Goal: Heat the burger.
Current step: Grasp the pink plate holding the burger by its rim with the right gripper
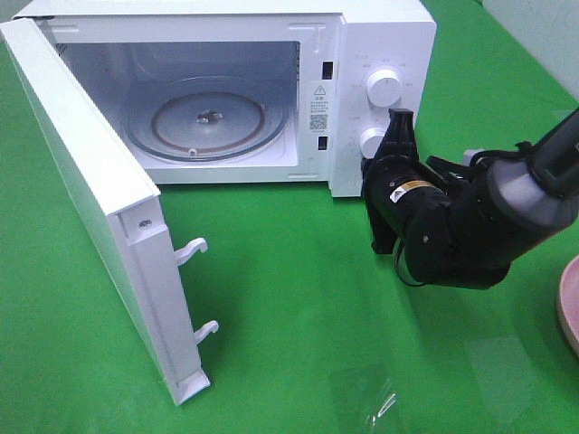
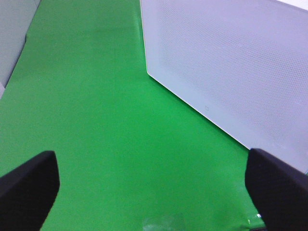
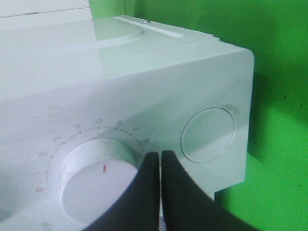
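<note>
My left end effector (image 2: pixel 153 186) stands wide and holds nothing. It hangs over the green bench (image 1: pixel 298 316), just outside the microwave (image 1: pixel 398 45), near the outer face of its door (image 1: pixel 81 181). That door is swung fully open. Inside, the glass turntable (image 1: pixel 206 117) is bare. Right of the cavity, on the microwave's control panel, my right end effector (image 3: pixel 160 155) is pinched shut with nothing in it. Its tips sit at the rim of the lower dial (image 3: pixel 96 187); I cannot tell whether they touch it. Well right of the microwave, only a sliver of the pink plate (image 1: pixel 570 303) shows. The burger is in none of my views, so I cannot say where it is. As I judge it, only the opening is done. Left to do: fetch the burger, load it, close the door and set the time.
</note>
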{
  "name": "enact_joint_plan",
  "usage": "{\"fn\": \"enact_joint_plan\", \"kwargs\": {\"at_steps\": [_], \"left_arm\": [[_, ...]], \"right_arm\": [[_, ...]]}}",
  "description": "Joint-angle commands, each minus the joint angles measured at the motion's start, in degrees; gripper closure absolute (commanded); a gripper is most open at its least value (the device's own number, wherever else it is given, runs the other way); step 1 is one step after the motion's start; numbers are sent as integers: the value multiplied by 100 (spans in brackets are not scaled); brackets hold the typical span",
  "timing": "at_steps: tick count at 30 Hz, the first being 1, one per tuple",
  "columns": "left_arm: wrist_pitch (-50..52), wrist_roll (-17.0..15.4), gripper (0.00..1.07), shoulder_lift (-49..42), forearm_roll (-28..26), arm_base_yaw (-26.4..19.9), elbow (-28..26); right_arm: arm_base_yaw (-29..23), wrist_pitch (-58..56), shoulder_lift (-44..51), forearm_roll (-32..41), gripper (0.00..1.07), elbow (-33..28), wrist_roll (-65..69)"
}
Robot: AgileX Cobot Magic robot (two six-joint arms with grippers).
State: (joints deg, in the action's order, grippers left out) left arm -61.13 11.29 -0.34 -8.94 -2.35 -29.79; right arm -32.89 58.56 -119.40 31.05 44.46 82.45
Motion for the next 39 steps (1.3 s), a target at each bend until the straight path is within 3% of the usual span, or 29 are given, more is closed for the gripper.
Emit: {"fn": "enact_joint_plan", "kwargs": {"at_steps": [1, 9, 19, 25, 39], "left_arm": [[-40, -11, 9, -29, -17, 17, 11], [-40, -11, 9, -29, -17, 17, 11], [-40, -11, 9, -29, -17, 17, 11], [-40, -11, 9, -29, -17, 17, 11], [-40, -11, 9, -29, -17, 17, 11]], "right_arm": [[11, 183, 218, -149, 106, -149, -46], [11, -149, 584, -498, 105, -584, -69], [11, -808, 1100, -1570, 105, -968, -189], [11, -1977, 1616, -1725, 102, -997, -1644], [29, -3547, 2366, -1702, 99, -991, -4498]]}}
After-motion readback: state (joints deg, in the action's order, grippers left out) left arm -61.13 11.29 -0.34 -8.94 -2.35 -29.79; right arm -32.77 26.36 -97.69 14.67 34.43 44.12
